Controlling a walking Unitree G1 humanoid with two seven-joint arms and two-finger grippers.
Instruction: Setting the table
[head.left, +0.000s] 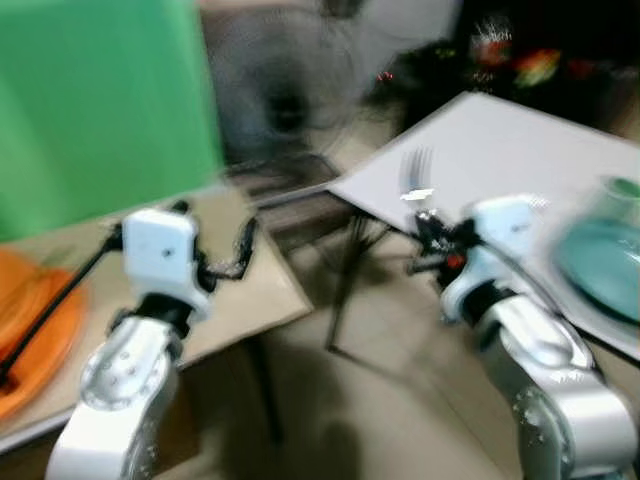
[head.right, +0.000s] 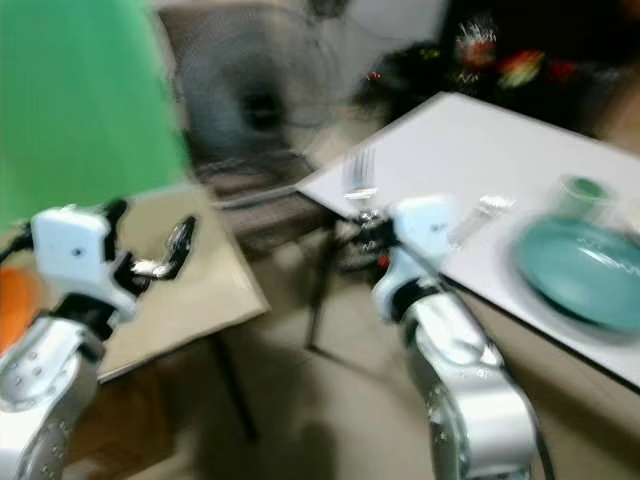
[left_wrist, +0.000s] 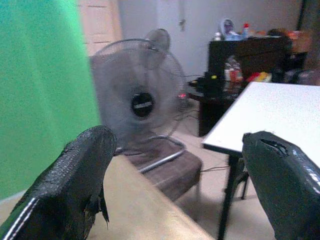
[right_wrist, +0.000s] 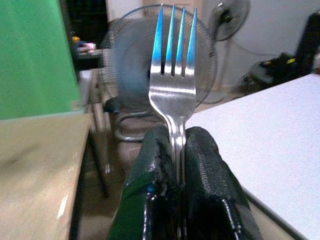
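**A:** Between the two tables, out over the bare floor, there's the shiny steel four-tined fork (right_wrist: 173, 85), standing tines-up, its handle pinched tight between the black fingers of the right gripper (right_wrist: 179, 150)!

**B:** And it's just beside the near corner of the white rectangular table (head.left: 520, 150). The round teal plate (head.right: 585, 270) is already down on that table, with a small green-rimmed cup (head.right: 582, 190) just behind it.

**A:** So I'd call this the carry: fork in hand, place setting waiting. What does the next move need?

**B:** By my reading, swing that arm out over the tabletop, tip the fork flat and lay it beside the plate, not on it. There's something pale lying near the plate, too blurred to name, so the spot needs care.

**A:** And the left gripper (left_wrist: 175, 190)?

**B:** Fingers spread wide, holding nothing, hovering above the tan wooden table (head.left: 255, 280), where a flat orange plate (head.left: 40, 320) sits at the far left.

**A:** Anything in the way?

**B:** A big grey floor fan (left_wrist: 142, 102) and a brown cushioned chair with a metal frame (left_wrist: 167, 162) stand in the gap beyond, a green screen (head.left: 100, 100) to the left. The table's corner and its dark legs are the closest risk.
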